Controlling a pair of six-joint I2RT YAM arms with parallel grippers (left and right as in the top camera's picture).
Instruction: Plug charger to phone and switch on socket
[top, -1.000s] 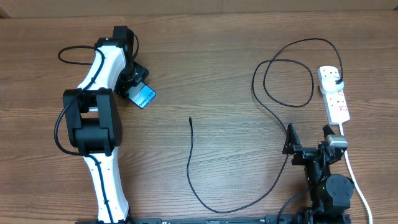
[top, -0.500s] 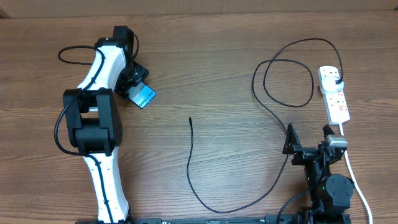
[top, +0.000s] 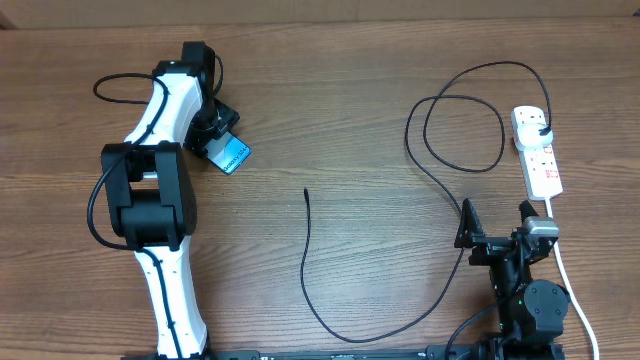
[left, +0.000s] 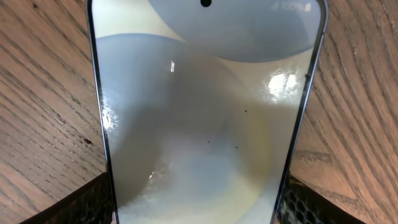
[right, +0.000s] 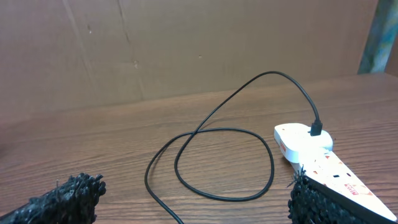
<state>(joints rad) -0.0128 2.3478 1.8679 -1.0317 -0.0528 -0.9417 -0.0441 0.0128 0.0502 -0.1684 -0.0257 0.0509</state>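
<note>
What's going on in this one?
The left gripper is closed on the phone at the far left, fingers against both long edges. The charger is already plugged into the socket, but its connector tip lies loose in the middle, away from the phone. The right gripper sits open near the socket, holding nothing.

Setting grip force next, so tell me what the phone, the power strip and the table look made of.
Phone: glossy, glass-like front that mirrors bright lights; thin dark rim, possibly metal.
Power strip: smooth white casing with rounded moulded corners, probably plastic.
Table: brown wood grain, matte; whether solid wood or laminate cannot be told.
</note>
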